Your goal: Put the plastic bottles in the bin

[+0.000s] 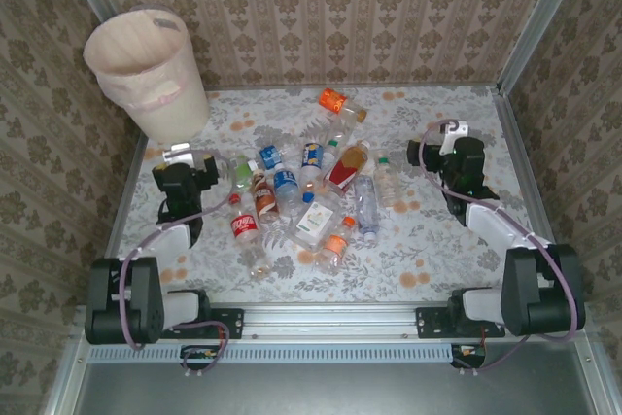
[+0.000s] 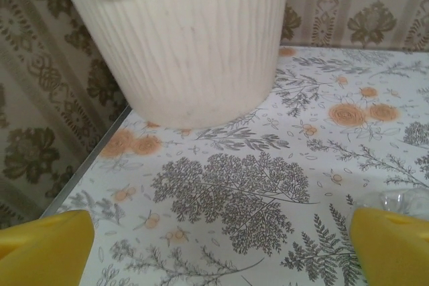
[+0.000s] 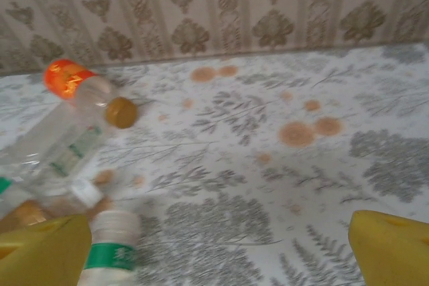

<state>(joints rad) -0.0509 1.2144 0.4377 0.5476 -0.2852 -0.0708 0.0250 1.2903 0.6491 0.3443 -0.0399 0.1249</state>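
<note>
Coca-Cola text legible on a plastic bottle (image 1: 286, 188).

Wide-apart, empty jaws on the left pincer (image 2: 216, 254) and the right pincer (image 3: 218, 254), both raised.

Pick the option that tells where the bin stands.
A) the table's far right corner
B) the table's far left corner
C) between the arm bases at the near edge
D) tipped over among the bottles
B: the top view shows the bin upright in the far left corner of the table, apart from the plastic bottles heaped mid-table.
</note>
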